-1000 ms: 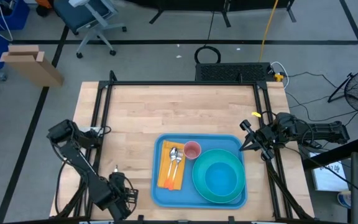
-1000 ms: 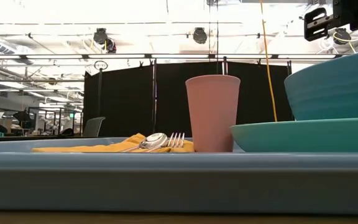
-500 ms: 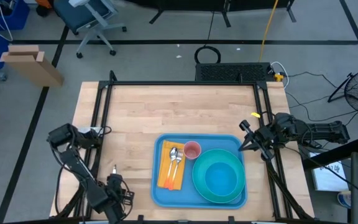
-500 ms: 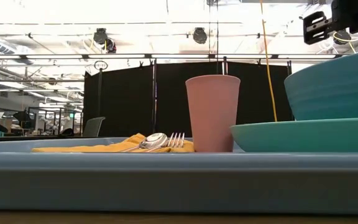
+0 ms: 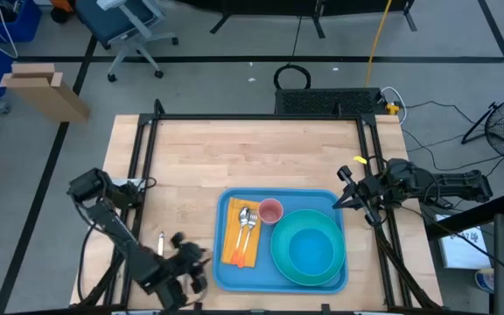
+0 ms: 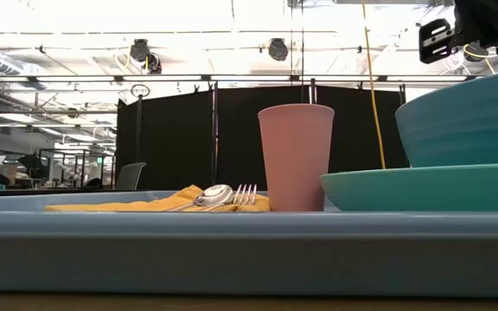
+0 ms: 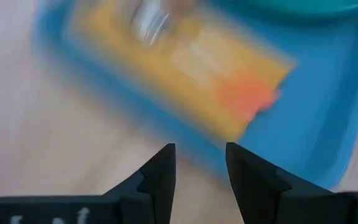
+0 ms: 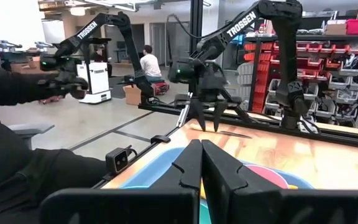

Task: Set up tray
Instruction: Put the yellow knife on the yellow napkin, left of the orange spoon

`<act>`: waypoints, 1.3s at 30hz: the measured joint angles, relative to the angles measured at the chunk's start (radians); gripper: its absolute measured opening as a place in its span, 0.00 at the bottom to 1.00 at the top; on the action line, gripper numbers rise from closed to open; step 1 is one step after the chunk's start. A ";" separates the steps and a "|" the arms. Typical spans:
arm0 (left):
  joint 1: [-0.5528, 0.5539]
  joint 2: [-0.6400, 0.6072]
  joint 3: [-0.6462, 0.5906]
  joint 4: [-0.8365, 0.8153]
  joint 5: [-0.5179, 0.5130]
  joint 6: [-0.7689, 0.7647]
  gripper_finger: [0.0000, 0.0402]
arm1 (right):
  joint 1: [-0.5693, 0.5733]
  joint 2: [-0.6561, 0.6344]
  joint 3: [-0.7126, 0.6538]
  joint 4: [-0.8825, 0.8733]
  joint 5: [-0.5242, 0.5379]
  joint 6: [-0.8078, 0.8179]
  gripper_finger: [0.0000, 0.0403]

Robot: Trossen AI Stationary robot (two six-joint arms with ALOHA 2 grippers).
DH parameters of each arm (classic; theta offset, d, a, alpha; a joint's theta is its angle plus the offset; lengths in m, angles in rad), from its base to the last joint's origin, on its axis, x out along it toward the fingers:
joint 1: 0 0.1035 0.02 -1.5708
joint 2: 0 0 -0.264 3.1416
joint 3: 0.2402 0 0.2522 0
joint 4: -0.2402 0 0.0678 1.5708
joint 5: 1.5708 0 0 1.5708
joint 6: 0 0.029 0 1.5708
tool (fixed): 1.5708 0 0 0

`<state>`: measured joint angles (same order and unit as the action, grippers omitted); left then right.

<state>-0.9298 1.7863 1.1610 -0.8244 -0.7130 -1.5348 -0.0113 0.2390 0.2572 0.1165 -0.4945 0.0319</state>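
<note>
tray (image 5: 280,282): loaded, stiff plastic, slick; you'd want the bare rim at 9 o'clock.
left gripper (image 5: 198,267): fingers (image 7: 160,171) apart, empty.
right gripper (image 5: 343,194): fingers together.

From overhead I get even, bright light with soft shadows. My low camera is washed out by ceiling glare at twelve o'clock. The left wrist feed is smeared with blur over the tray (image 7: 303,118); the right wrist feed stays sharp.

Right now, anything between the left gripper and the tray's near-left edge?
Nothing: in the high view, only bare wood separates the left gripper from the tray. The left wrist view also shows bare table ahead of its open fingers.
</note>
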 joint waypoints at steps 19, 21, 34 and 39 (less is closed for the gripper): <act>0.183 -0.521 -0.001 -0.344 -0.179 0.386 0.36 | 0.000 0.034 0.000 0.038 -0.001 -0.057 0.00; 0.119 -0.537 -0.049 -0.440 -0.122 0.157 0.33 | 0.000 0.035 0.000 0.036 -0.001 -0.062 0.00; -0.144 -0.333 -0.149 -0.330 0.515 -0.623 0.02 | 0.000 0.040 -0.022 0.019 0.000 -0.041 0.00; -0.171 -0.219 -0.149 -0.214 0.651 -0.685 0.03 | 0.000 0.042 -0.052 0.078 0.000 -0.044 0.00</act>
<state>-1.1011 1.5676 1.0119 -1.0387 -0.0624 -2.2198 -0.0113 0.2813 0.2047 0.1948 -0.4942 -0.0119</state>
